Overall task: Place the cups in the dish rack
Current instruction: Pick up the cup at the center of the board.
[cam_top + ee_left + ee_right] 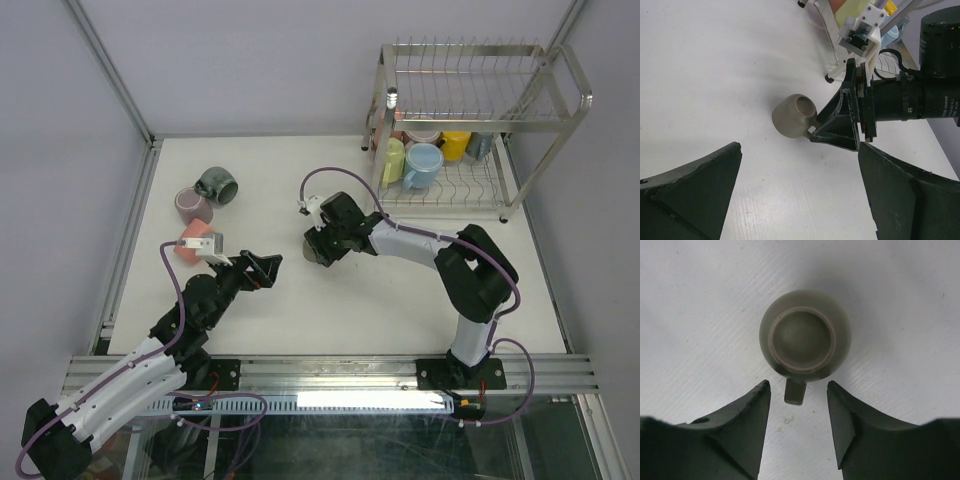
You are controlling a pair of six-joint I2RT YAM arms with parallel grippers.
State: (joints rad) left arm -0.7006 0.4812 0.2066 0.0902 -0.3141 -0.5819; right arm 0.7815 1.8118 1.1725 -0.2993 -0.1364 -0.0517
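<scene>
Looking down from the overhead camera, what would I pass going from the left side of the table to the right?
A mauve cup → dark grey-green cup → left end effector → taupe cup → then, in the dish rack, pale yellow-green cup → light blue cup → yellow cup.

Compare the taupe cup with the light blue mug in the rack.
The taupe cup sits inverted on the table; the light blue mug lies tilted on the dish rack's lower shelf. The right pincer straddles the taupe cup's handle; no pincer nears the light blue mug. Both have handles.
</scene>
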